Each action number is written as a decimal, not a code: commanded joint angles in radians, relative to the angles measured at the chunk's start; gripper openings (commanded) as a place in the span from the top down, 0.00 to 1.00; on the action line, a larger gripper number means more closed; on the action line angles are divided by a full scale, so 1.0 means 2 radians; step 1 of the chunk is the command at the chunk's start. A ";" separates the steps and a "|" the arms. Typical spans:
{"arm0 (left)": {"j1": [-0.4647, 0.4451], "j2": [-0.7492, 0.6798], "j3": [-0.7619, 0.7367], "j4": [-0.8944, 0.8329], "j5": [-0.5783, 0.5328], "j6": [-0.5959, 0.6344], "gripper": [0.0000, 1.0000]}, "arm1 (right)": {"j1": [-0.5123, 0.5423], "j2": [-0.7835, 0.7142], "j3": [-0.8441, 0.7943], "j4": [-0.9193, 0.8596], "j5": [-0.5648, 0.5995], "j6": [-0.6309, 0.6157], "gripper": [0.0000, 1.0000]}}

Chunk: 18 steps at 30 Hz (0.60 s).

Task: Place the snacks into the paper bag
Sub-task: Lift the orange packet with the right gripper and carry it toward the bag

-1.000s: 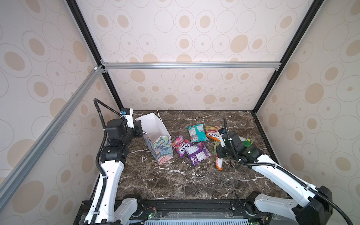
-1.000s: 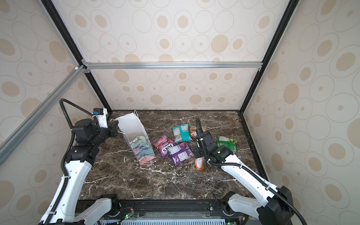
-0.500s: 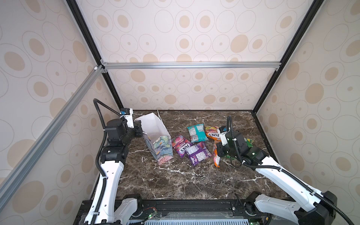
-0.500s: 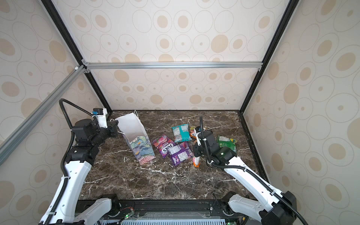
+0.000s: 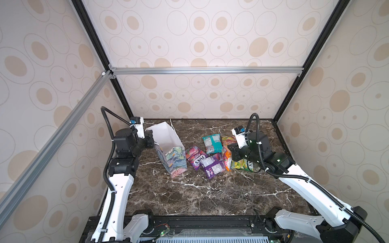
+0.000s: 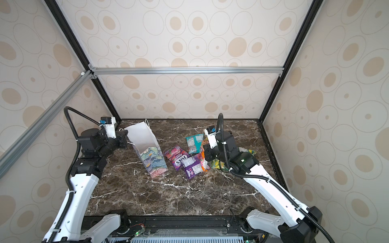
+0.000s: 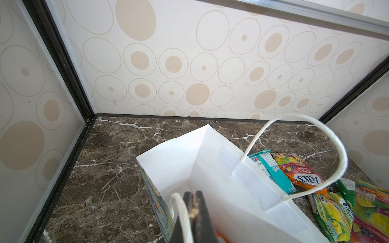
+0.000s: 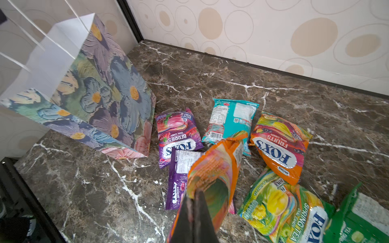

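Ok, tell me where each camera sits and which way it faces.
Top views: high in front, looking down at the marble table; both arms show.
Left wrist: over the paper bag, facing the back wall; left end effector shut on its handle.
Right wrist: above the snacks, facing the bag; right end effector pinching an orange packet.
Shared: all show bag and teal packet.
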 commanded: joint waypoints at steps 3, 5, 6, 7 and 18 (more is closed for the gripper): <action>0.004 -0.008 0.004 0.010 0.005 -0.003 1.00 | 0.003 0.017 0.051 0.032 -0.077 -0.009 1.00; 0.004 -0.009 0.003 0.010 0.004 -0.004 1.00 | 0.003 0.020 0.062 0.035 -0.090 -0.010 1.00; 0.004 -0.009 0.004 0.010 0.003 -0.003 1.00 | 0.003 0.022 0.066 0.038 -0.094 -0.009 1.00; 0.004 -0.009 0.003 0.010 0.003 -0.003 1.00 | 0.003 0.023 0.071 0.042 -0.100 -0.010 1.00; 0.004 -0.010 0.004 0.010 0.003 -0.003 1.00 | 0.021 0.077 0.159 0.052 -0.158 -0.017 1.00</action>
